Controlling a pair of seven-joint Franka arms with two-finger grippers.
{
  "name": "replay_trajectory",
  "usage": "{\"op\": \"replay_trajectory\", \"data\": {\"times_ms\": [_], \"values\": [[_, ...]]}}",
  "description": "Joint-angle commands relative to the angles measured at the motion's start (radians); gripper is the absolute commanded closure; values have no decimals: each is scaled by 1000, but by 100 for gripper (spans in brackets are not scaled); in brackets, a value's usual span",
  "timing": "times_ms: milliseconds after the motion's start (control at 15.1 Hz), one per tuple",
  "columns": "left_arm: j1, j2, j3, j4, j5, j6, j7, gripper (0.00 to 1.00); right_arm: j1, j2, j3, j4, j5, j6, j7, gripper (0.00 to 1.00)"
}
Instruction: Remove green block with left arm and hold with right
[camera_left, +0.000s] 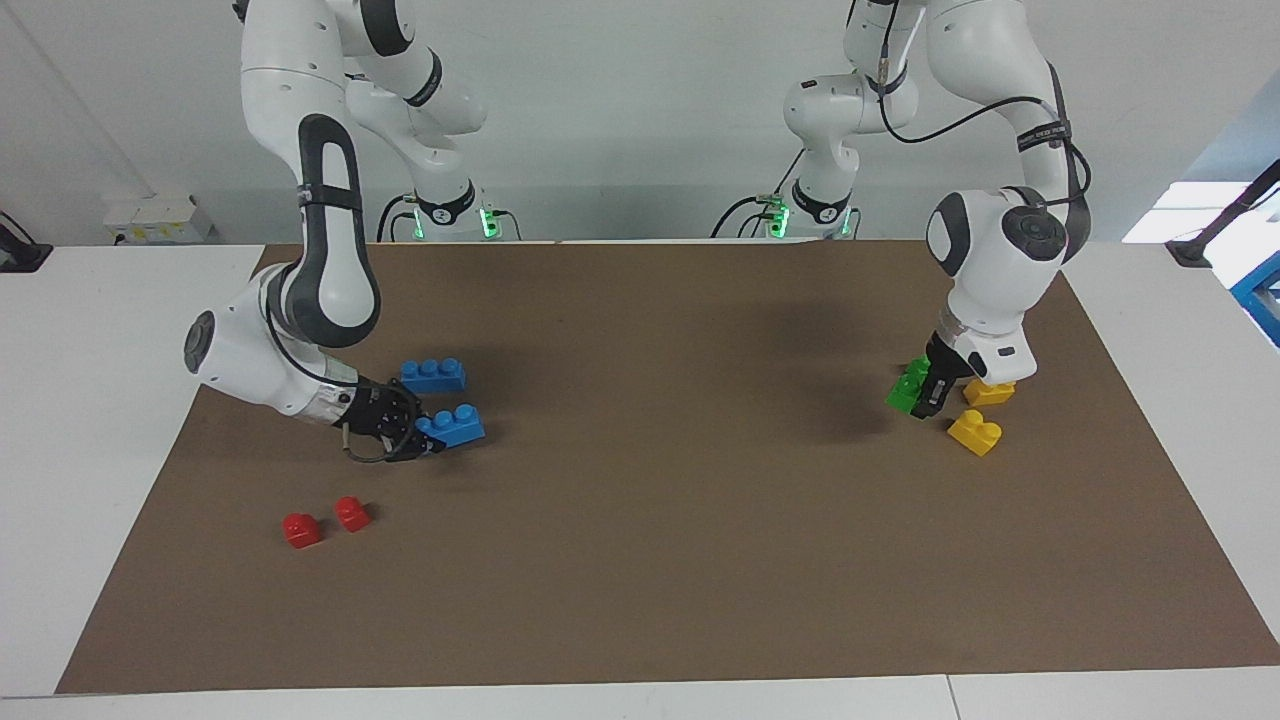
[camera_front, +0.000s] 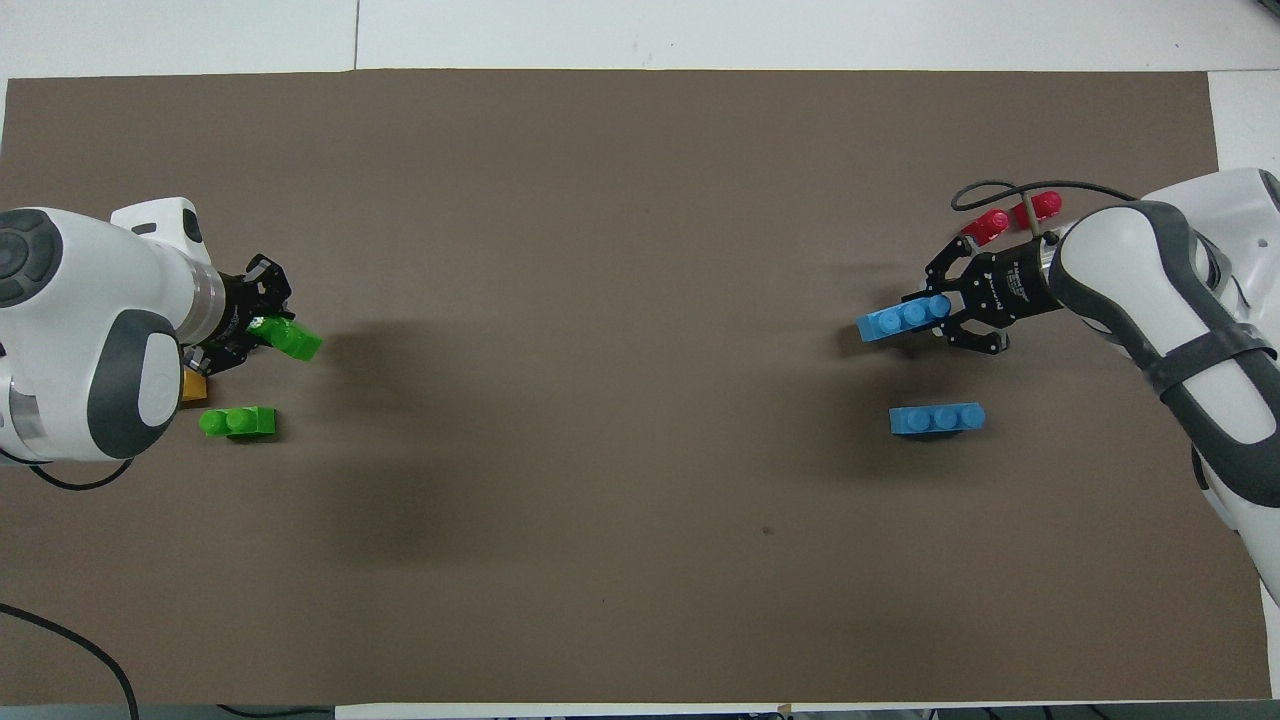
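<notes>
The left gripper (camera_left: 926, 398) has its fingers pinched on the green block (camera_left: 905, 392), holding it tilted just above the brown mat (camera_left: 700, 560) at the left arm's end of the desk, right beside the second green block (camera_front: 238, 422) and close to the two yellow blocks (camera_left: 975, 432). The right gripper (camera_left: 412, 437) is at the other end, fingers clamped on a blue brick (camera_left: 452, 424) held low over the mat, just beside the second blue brick (camera_left: 432, 375); the two red blocks (camera_left: 325, 522) lie near it, farther from the robots. Judging by this, the separation looks done: green is in the left fingers, blue in the right, well apart. What seems left is setting the green block down among its neighbours, and the blue brick down too.
</notes>
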Motion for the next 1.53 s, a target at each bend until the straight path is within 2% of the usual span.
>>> {"op": "replay_trajectory", "data": {"times_ms": [0, 398, 929, 1062, 1128, 1195, 1394, 1460], "values": [[13, 29, -6, -23, -15, 70, 30, 100, -28, -29, 13, -33, -18, 7, -31, 100], [14, 92, -4, -21, -10, 139, 45, 100, -48, -36, 13, -73, -18, 57, -31, 100], [28, 92, -3, -21, -4, 125, 162, 100, -50, -36, 13, -95, -16, 114, 57, 100], [28, 92, -3, -21, -4, 125, 166, 86, -50, -36, 13, -95, -16, 125, 96, 100], [28, 92, -3, -21, -4, 126, 166, 59, -50, -36, 13, -98, -18, 137, 99, 100], [28, 91, -3, -21, -4, 126, 165, 1, -50, -36, 13, -102, -16, 140, 102, 100], [28, 88, -3, -20, -4, 125, 168, 0, -50, -36, 13, -101, -16, 142, 114, 100], [30, 84, -3, -17, -4, 122, 169, 0, -50, -36, 13, -101, -16, 143, 125, 90]]}}
